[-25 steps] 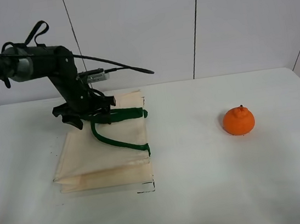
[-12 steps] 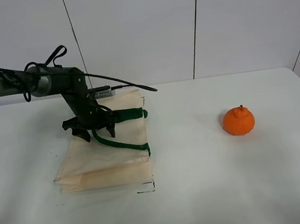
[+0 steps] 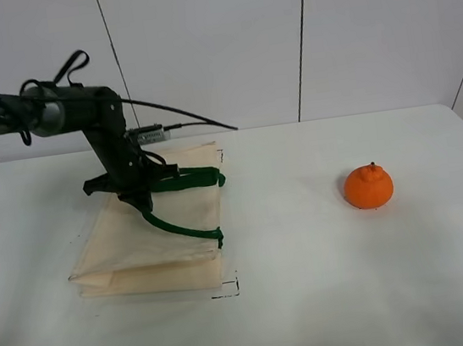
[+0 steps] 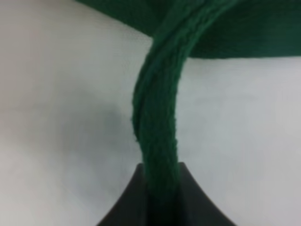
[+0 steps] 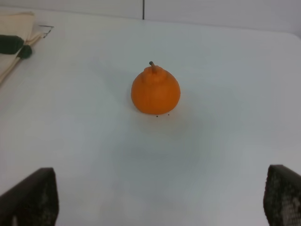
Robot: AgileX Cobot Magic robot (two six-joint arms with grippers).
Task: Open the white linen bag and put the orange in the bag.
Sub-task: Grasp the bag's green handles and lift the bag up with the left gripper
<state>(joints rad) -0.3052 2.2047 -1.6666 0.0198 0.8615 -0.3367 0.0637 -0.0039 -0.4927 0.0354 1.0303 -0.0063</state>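
The white linen bag [image 3: 139,245] lies flat on the table's left side, with its dark green handles [image 3: 183,179] on top. My left gripper [image 3: 139,195] is over the bag's far part and is shut on one green handle; the left wrist view shows the strap [image 4: 157,108] pinched between the dark jaws [image 4: 162,193]. The orange [image 3: 368,186] sits upright on the table to the right, well apart from the bag. In the right wrist view the orange [image 5: 155,92] lies ahead of my right gripper [image 5: 155,193], which is open and empty. The bag's corner [image 5: 14,28] shows there too.
The white table [image 3: 316,298] spreads between the bag and the orange. Small black marks [image 3: 227,291] are on the table by the bag's near right corner. A white panelled wall [image 3: 299,36] stands behind the table. A black cable [image 3: 181,115] trails from the left arm.
My left gripper has moved a little down and shut on the green handle, and the bag has slid left on the table. The orange has not moved.
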